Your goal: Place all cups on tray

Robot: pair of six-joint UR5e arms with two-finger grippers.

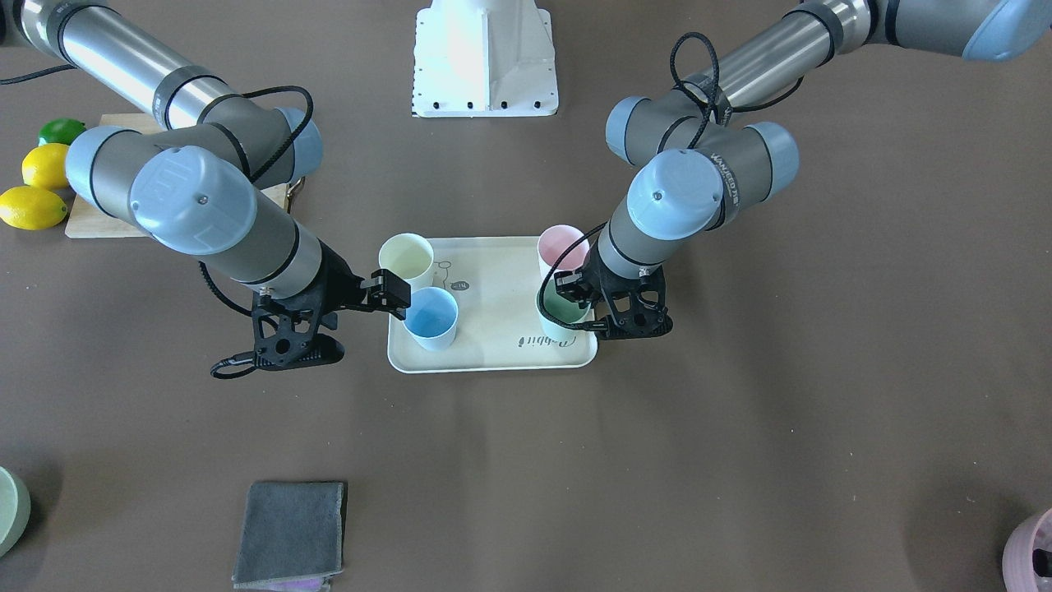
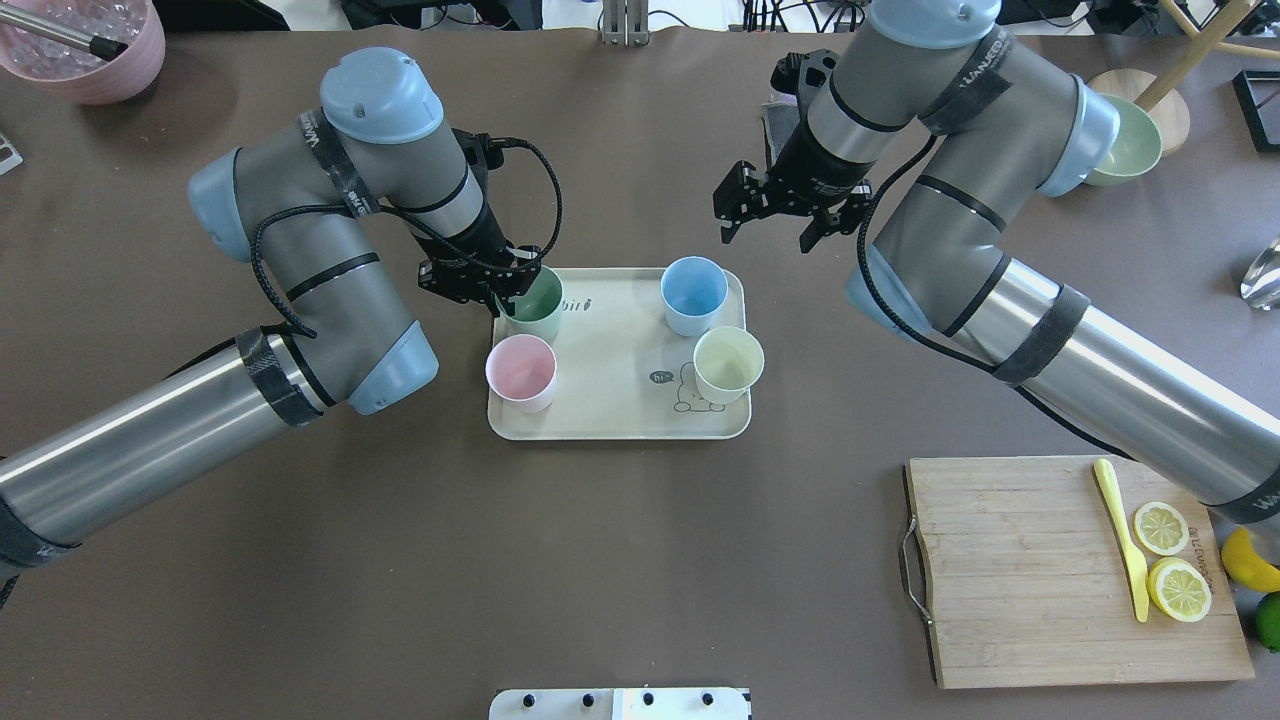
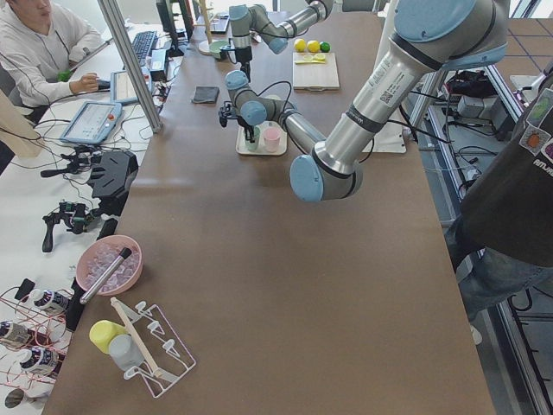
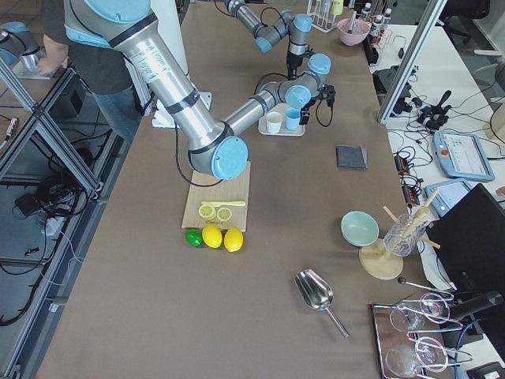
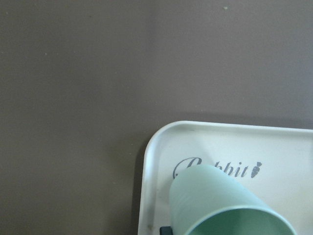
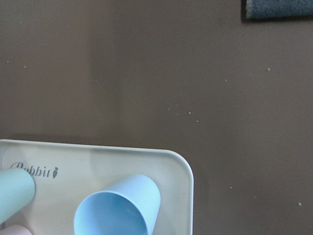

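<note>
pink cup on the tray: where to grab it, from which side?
Probably the rim, from straight above, one finger inside and one outside. The pink cup stands upright, mouth open, no handle. Pinch the wall nearest the robot: the green cup stands close on the far side, with the left gripper at it.

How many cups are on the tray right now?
4, all on the tray (robot's view): mint green cup far-left at the left hand, pink cup near-left, light blue cup far-right, yellow cup near-right. None seem hidden.
</note>
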